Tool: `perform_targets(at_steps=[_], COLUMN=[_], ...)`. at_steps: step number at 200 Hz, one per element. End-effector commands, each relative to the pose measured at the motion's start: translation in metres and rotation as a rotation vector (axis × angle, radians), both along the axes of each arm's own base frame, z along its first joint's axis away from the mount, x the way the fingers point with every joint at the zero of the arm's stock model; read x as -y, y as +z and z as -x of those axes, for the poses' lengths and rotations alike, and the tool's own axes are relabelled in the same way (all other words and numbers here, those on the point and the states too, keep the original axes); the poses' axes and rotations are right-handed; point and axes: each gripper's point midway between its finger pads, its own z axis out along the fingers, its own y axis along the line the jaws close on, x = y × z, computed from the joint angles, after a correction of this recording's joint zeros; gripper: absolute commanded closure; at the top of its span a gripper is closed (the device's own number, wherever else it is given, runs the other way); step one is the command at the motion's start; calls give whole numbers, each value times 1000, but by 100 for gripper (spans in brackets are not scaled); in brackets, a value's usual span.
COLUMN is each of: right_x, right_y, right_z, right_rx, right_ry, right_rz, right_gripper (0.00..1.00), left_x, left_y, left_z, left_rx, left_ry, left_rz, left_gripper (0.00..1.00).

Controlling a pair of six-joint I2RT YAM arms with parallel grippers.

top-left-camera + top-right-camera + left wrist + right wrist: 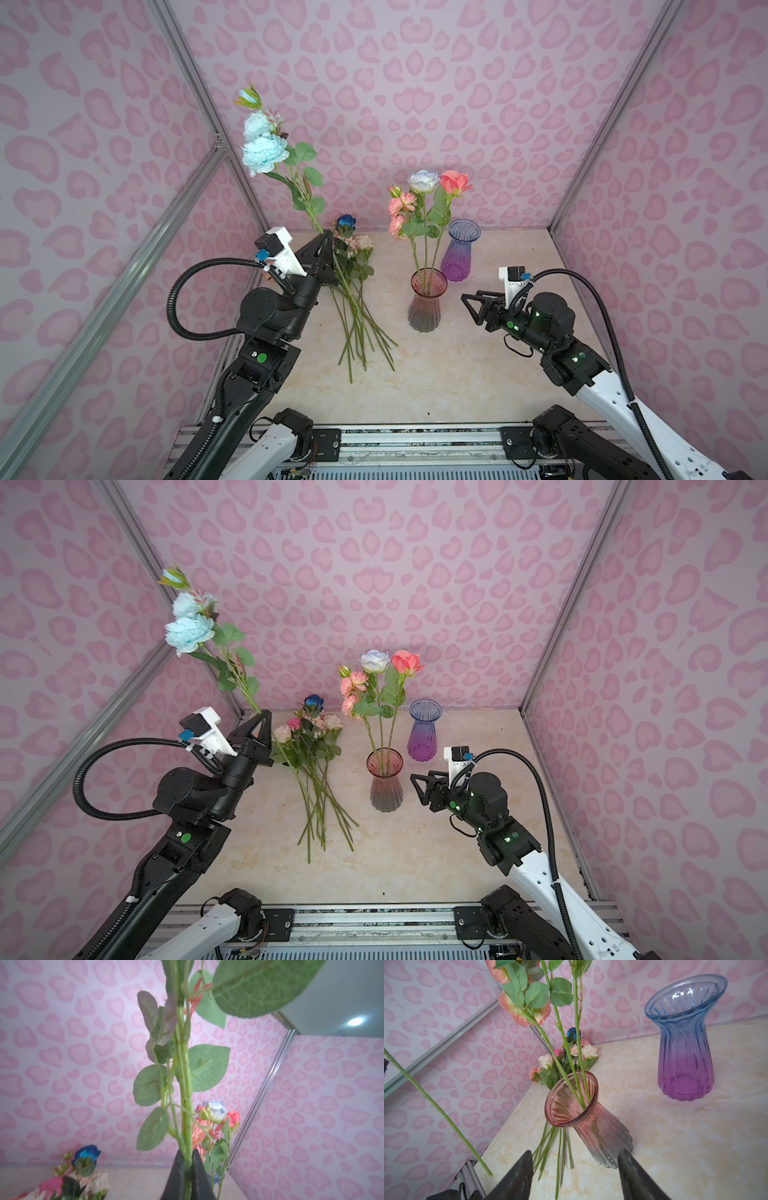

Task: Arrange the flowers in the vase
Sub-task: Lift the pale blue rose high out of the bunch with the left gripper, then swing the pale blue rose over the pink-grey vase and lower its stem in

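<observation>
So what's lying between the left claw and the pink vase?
The pile of loose flowers, lying on the table between the left claw, shut on a pale blue flower stem, and the pink vase. Both top views show it.

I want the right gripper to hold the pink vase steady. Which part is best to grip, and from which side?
Grip the pink vase at its narrow neck, just under the flared rim, coming in level from the side where the right gripper already waits, open. The stems rise from the mouth, so an approach from above is blocked. The neck looks the slimmest part.
</observation>
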Motion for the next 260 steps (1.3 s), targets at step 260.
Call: perform_targets(at_steps=[260], right_x=[20], right_y=[-16], right_z=[-4], right_rx=[-6], right_ry=[-50], right_rz=[23], right_gripper=[34], left_x=[214], left_y=[-4], left_z=[-57], left_rx=[253], left_ry=[-170], left_rz=[-327], left_gripper=[97])
